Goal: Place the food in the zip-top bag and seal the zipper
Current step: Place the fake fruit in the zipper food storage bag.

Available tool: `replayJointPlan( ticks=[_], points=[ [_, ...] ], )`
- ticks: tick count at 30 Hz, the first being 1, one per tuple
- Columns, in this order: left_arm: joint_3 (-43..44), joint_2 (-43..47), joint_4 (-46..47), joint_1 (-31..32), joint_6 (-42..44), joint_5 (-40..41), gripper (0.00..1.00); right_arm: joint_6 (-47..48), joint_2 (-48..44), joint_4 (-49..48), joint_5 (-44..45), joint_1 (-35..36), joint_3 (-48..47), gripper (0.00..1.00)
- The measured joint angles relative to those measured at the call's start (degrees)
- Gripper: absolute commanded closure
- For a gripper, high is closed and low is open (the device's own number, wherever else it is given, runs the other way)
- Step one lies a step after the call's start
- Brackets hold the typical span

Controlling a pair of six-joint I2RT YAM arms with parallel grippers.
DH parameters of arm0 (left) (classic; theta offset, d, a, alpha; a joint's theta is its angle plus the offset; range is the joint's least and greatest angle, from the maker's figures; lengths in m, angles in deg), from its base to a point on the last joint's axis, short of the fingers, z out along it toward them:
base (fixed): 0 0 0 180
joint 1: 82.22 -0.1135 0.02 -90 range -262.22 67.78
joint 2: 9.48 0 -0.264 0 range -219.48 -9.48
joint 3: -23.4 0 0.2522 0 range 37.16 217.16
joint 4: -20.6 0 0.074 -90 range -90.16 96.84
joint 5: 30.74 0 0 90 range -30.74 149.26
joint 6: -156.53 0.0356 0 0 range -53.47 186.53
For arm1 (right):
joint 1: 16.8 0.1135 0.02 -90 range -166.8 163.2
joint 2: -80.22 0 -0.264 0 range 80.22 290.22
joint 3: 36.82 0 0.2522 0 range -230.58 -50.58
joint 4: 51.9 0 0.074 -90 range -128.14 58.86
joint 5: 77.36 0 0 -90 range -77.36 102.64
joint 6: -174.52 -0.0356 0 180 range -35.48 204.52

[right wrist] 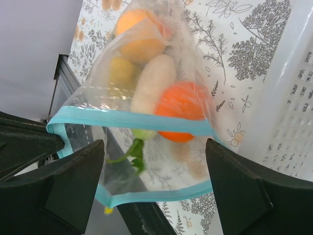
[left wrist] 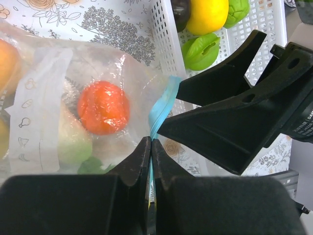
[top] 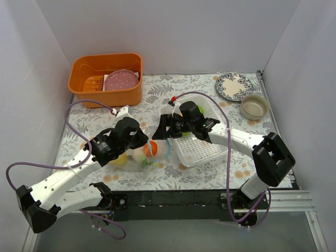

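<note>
Orange tub, back left, holds a pink plate; not in use. Left end effector: clamped shut on the zipper near one corner, pinning the bag so its mouth is steady. Bag: on the tabletop between the arms, mouth unsealed; it contains an orange piece, a white oblong and a yellow piece. Right end effector: spread wide, empty, straddling the mouth, likely placed to fetch more or press the strip. Basket, right: yellow fruit and green food await transfer.
</note>
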Motion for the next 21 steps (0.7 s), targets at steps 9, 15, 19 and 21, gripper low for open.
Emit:
replayJointPlan(
  ticks=[9, 15, 19, 21],
  points=[
    [0.0, 0.2, -0.1, 0.0, 0.0, 0.3, 1.00, 1.7, -2.9, 4.9, 6.0, 0.0, -0.3, 0.09],
    [0.0, 0.2, -0.2, 0.0, 0.0, 0.4, 1.00, 2.8, -9.2, 9.2, 13.7, -0.3, 0.0, 0.09],
    [0.0, 0.2, -0.2, 0.0, 0.0, 0.5, 1.00, 3.8, -13.3, 11.3, 20.5, -1.2, 0.7, 0.07],
    [0.0, 0.2, -0.2, 0.0, 0.0, 0.5, 1.00, 4.1, -14.6, 13.0, 23.4, -2.3, 0.8, 0.07]
  ],
)
